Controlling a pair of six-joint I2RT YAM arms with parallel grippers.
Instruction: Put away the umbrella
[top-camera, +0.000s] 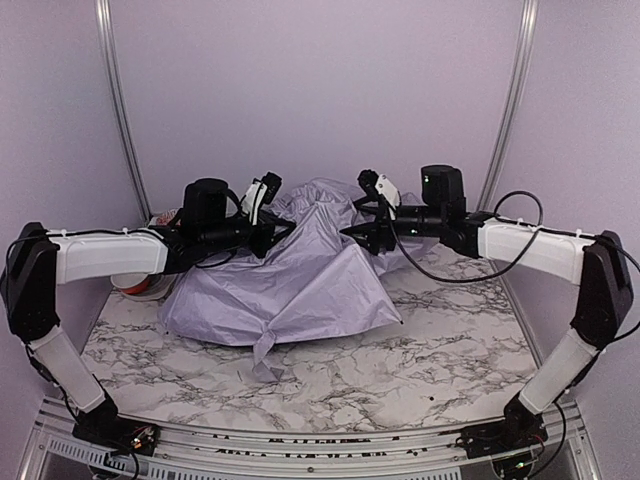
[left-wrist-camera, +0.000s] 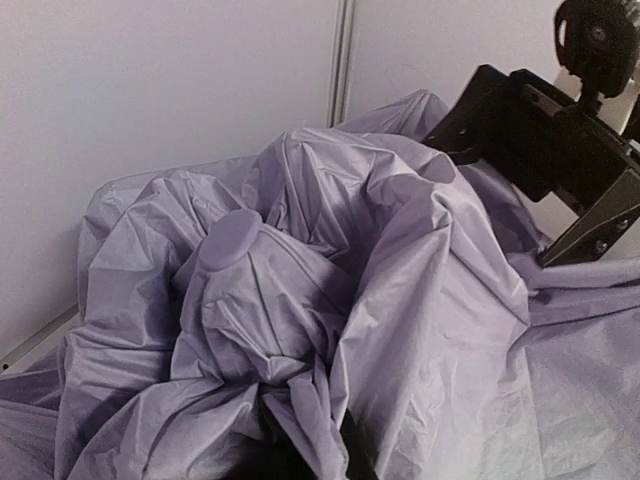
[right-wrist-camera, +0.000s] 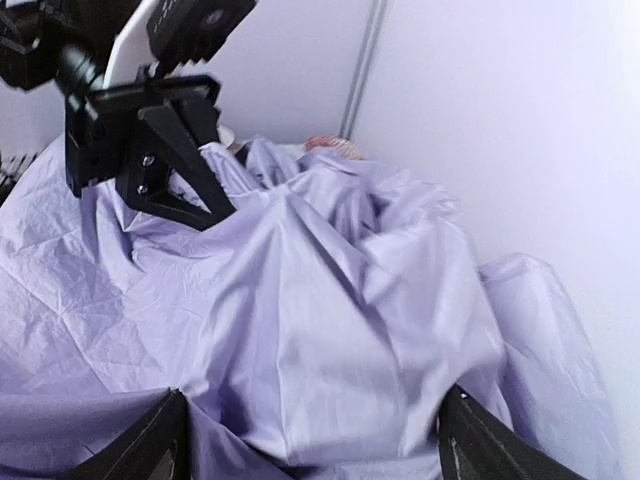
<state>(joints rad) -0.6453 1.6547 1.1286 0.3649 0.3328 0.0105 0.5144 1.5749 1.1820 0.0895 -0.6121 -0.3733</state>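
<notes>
The umbrella (top-camera: 300, 275) hangs from my left gripper over the marble table as a crumpled heap of pale lavender fabric; its shaft and handle are hidden. My left gripper (top-camera: 277, 236) reaches into the heap's left side and is shut on a gathered pinch of fabric (left-wrist-camera: 290, 400); in the left wrist view its fingers are buried under the folds. A round knob shape (left-wrist-camera: 230, 238) pushes up beneath the cloth. My right gripper (top-camera: 362, 232) hovers at the heap's right side, open wide. Its fingertips (right-wrist-camera: 155, 445) straddle a raised ridge of fabric (right-wrist-camera: 330, 330) without closing on it.
A round white and red container (top-camera: 145, 285) sits behind my left arm at the table's left edge. Straight frame poles (top-camera: 120, 110) (top-camera: 512, 100) stand at the back wall. The marble tabletop (top-camera: 380, 370) shows in front of the umbrella.
</notes>
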